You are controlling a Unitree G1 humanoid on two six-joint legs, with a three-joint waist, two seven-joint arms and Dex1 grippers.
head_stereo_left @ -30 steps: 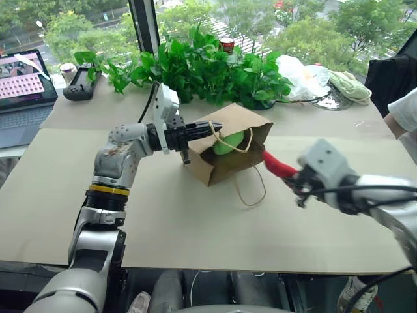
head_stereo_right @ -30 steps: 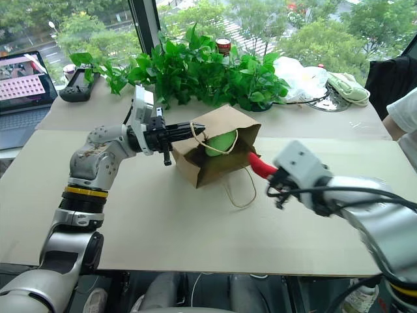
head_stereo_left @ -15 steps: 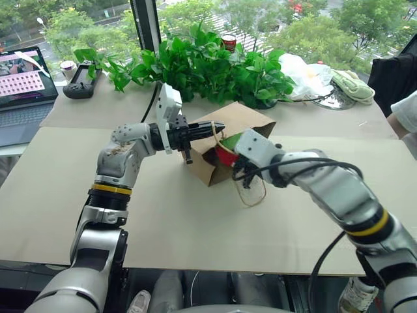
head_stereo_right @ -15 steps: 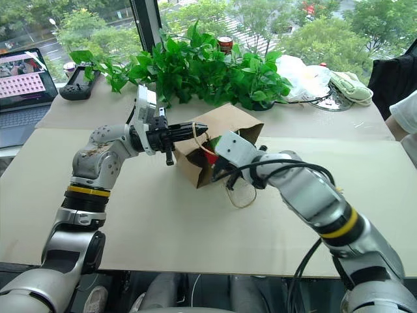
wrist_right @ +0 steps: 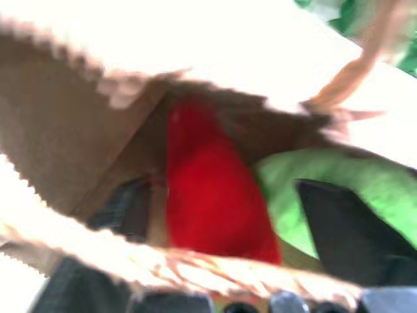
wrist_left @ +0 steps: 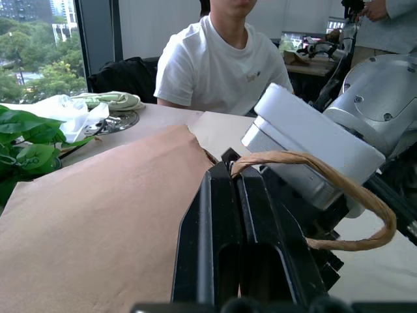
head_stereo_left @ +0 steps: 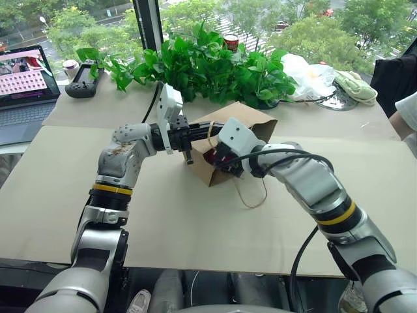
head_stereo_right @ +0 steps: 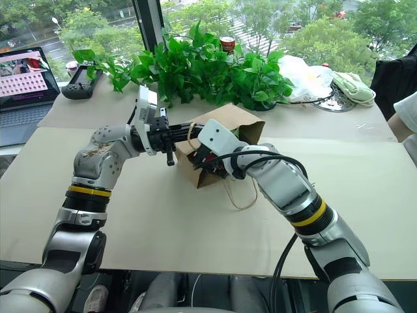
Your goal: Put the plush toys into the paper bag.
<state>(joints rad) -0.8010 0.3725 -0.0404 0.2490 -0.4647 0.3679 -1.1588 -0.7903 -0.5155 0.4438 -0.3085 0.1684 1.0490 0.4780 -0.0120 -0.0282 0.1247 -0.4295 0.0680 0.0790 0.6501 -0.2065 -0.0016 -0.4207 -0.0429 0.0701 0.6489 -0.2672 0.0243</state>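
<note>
- Laptop (head_stereo_left: 26, 81) and a black controller (head_stereo_left: 81, 81) sit at the far left edge of the table (head_stereo_left: 58, 189), well clear of the work.
- Left gripper (head_stereo_left: 212, 130) is pinched tight on one of the bag's (head_stereo_left: 251, 120) cord handles (wrist_left: 339, 195), holding the mouth open toward the right arm. The bag lies on its side.
- Risk here: the grip is on the cord handle only. If the right arm pushes or drags against the bag, the handle could tear or slip free, and the mouth would sag.
- Right gripper (head_stereo_right: 207, 158) is at the bag's mouth, fingers inside it and spread apart. The red toy (wrist_right: 208, 189) lies between the fingers, free of them as far as I can judge, inside the bag.
- The green toy (wrist_right: 339, 189) is inside too, just beside the red one.
- Both toys look to be in, so what remains is backing the right arm out.
- Risk: a finger could snag the red toy or the loose lower handle (head_stereo_left: 251, 192) on the way out and pull the toy back onto the table. The bag being on its side makes that easier.
- Plants (head_stereo_left: 215, 65), a white plastic bag (head_stereo_left: 303, 72) and a person's sleeve (head_stereo_left: 407, 111) lie beyond, uninvolved.
</note>
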